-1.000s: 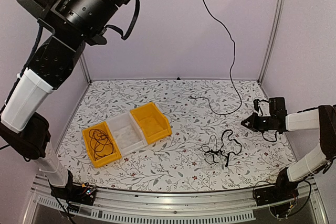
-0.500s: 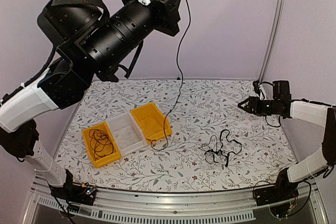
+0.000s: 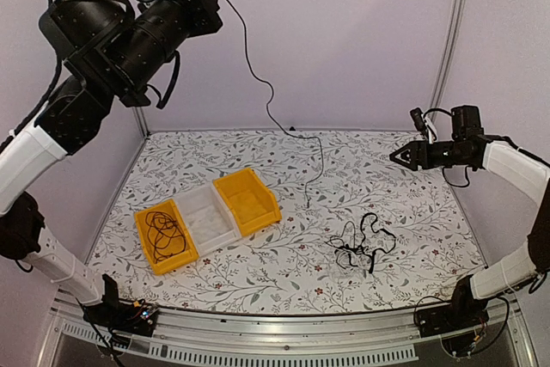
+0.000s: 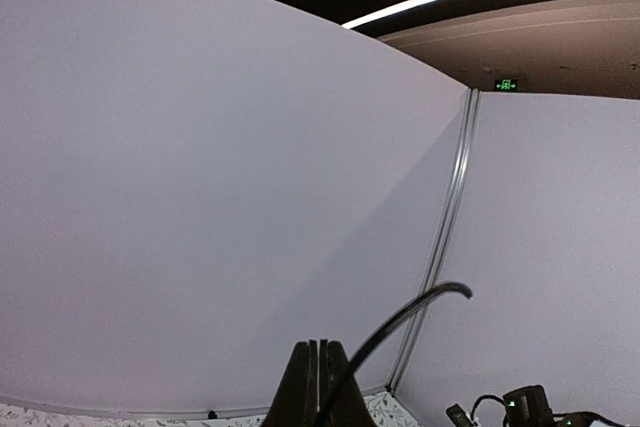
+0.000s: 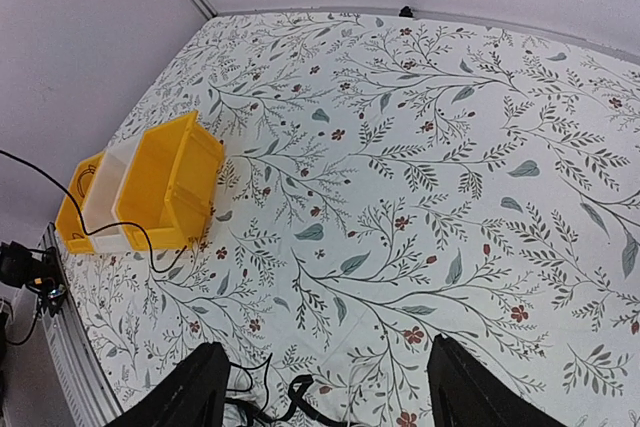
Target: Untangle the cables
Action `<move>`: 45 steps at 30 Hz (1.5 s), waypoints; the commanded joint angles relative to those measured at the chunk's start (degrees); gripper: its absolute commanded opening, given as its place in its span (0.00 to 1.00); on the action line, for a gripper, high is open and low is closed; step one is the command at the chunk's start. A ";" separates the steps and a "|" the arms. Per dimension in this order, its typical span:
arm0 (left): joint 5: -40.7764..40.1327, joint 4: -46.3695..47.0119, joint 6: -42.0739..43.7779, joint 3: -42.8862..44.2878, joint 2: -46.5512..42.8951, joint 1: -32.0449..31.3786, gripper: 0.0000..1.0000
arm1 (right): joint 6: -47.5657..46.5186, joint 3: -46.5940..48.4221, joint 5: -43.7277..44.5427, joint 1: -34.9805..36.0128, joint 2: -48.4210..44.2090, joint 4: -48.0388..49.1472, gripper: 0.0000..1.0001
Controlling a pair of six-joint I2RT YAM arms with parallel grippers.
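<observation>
Left gripper [image 4: 318, 372]: raised high over the table's [image 3: 412, 212] far left, jaws shut on a black cable [image 4: 400, 312].

Cable: one thin black cord. It hangs from the left gripper in a slack curve across the back wall. Its free end dangles just right of the right bin [image 3: 249, 199]; whether it touches the table cannot be told.

Right gripper [image 5: 325, 342]: held above the table's right side, jaws spread wide, holding nothing.

Tangle [image 3: 361, 247]: several black cords in loose knotted loops, lying on the table at near right, below and left of the right gripper and apart from it.

Bins: three in a touching row at near left.
- Left bin [image 3: 176, 266]: yellow, holds a coil [image 3: 163, 229] of black cord.
- Middle bin [image 3: 210, 221]: clear.
- Right bin: yellow.
</observation>
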 commanded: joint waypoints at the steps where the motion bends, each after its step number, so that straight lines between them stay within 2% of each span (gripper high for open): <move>1: 2.36 -13.14 -5.67 7.01 0.26 4.48 0.00 | -2.88 -1.15 -1.24 -0.06 -2.58 -2.79 0.72; 8: 3.42 -16.31 -7.25 5.85 -1.89 7.43 0.00 | -2.76 -2.87 -1.51 -0.08 -3.24 -2.21 0.72; 18: 5.46 -16.42 -15.09 -10.39 -8.93 13.40 0.00 | -2.62 -4.08 -2.31 -0.05 -3.33 -1.86 0.71; 22: 5.58 -15.98 -15.78 -13.02 -10.68 14.56 0.00 | -2.62 -5.05 -2.39 -0.06 -3.49 -1.82 0.71; 33: 2.48 -15.87 -4.06 2.25 -8.58 14.08 0.00 | -2.77 -6.78 -2.29 -0.01 -4.68 -1.62 0.71; 39: 3.48 -10.21 2.46 4.97 -8.75 12.42 0.00 | -3.38 -7.78 -1.55 -0.01 -5.83 -2.12 0.71; 45: 4.59 -10.73 5.15 9.51 -5.17 11.11 0.00 | -3.50 -7.99 -1.50 -0.08 -6.23 -1.99 0.71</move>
